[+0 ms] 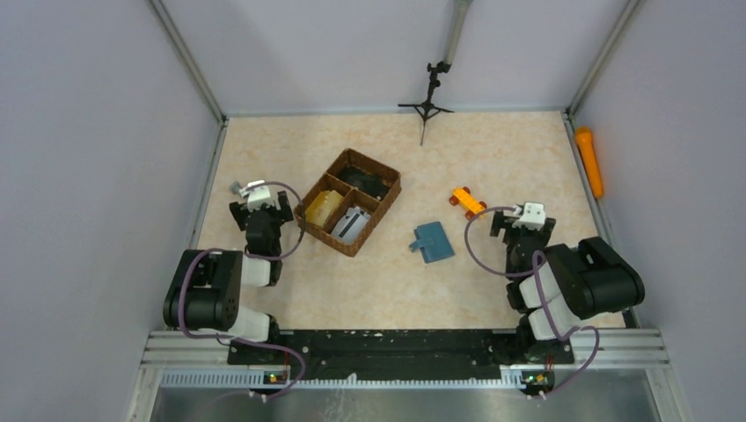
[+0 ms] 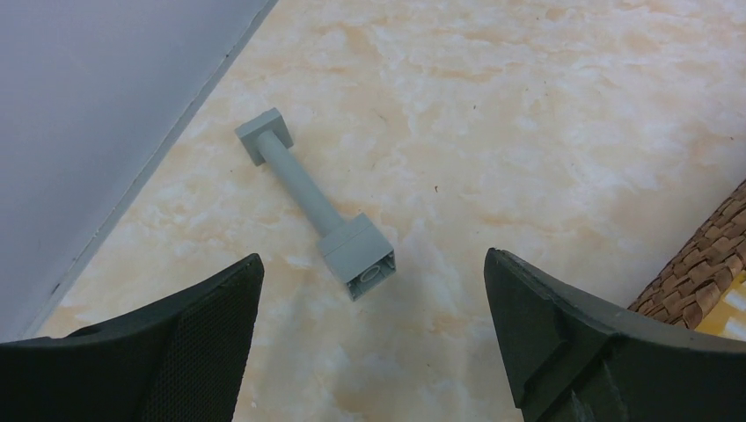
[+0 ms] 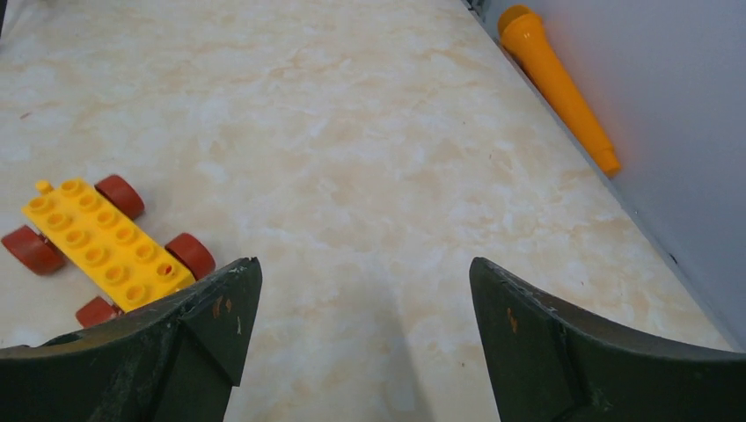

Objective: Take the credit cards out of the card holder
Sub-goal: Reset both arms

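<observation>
Arm bases are sitting at the near edge of the table (image 1: pixel 493 149). Left gripper (image 2: pixel 373 255) is hovering over a grey peg piece (image 2: pixel 312 202) by the left wall, jaws spread wide, gripping nothing. Right gripper (image 3: pixel 363 260) is hovering just beside a yellow wheeled brick (image 3: pixel 97 246), jaws also spread, empty. Card holder (image 1: pixel 433 241) is lying flat between the woven basket (image 1: pixel 398 186) and the right arm, touched by neither gripper.

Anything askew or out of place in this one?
Mildly: the card holder lies skewed, something poking from its left edge. A grey pillar piece lies on its side by the left wall; an orange toy lies against the right wall.
</observation>
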### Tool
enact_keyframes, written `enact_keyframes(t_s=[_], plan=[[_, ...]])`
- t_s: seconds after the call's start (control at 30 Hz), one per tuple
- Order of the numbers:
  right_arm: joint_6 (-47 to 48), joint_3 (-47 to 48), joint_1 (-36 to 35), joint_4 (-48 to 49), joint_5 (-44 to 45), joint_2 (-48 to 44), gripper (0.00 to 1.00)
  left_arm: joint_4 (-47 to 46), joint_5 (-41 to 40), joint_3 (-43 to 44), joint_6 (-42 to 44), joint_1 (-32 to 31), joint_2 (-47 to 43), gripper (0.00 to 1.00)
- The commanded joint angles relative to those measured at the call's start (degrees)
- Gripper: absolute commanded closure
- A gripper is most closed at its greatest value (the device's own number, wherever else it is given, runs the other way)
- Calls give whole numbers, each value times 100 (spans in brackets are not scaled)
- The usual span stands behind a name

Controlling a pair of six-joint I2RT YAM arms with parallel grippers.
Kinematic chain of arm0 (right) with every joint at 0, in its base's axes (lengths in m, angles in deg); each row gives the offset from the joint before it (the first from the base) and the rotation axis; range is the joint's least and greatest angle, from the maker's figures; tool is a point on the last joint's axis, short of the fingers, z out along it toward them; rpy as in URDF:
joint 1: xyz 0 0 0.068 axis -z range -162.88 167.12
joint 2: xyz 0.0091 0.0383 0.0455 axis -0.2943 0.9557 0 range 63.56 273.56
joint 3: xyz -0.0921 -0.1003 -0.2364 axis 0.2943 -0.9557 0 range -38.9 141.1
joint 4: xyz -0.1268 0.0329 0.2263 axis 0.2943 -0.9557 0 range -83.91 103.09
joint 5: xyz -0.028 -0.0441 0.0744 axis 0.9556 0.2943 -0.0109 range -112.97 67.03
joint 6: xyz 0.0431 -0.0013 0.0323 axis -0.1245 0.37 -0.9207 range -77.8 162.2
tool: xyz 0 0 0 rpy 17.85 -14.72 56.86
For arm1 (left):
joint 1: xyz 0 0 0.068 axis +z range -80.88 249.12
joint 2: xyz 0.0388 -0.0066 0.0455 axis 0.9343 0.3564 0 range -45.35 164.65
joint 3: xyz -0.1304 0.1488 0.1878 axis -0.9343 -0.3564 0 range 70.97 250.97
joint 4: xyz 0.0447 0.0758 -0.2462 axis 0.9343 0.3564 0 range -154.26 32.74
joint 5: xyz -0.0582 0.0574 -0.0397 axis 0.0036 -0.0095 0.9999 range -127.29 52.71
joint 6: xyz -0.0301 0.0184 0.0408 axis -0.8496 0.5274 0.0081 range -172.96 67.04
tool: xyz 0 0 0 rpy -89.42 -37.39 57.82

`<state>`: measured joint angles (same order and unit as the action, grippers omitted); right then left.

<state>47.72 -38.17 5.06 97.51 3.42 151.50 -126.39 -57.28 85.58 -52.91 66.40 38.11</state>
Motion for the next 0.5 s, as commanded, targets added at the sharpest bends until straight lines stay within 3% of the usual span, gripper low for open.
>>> enact_keyframes(t_s=[0.0, 0.1, 0.27, 0.3, 0.33, 0.47], plan=[[-273, 540, 320, -460, -353, -330, 13, -38, 285, 184, -221, 86, 54, 2], [-819, 913, 654, -1254, -394, -410, 28, -112, 270, 156, -212, 88, 58, 1], [-1008, 860, 848, -1241, -572, -462, 28, -102, 276, 156, -216, 87, 52, 1], [-994, 851, 853, -1224, -573, -457, 26, -98, 276, 156, -216, 90, 56, 1], [-987, 850, 856, -1212, -565, -454, 6, -98, 276, 156, -216, 87, 56, 1], [-978, 850, 850, -1209, -555, -454, 1, -98, 276, 158, -216, 87, 56, 1]])
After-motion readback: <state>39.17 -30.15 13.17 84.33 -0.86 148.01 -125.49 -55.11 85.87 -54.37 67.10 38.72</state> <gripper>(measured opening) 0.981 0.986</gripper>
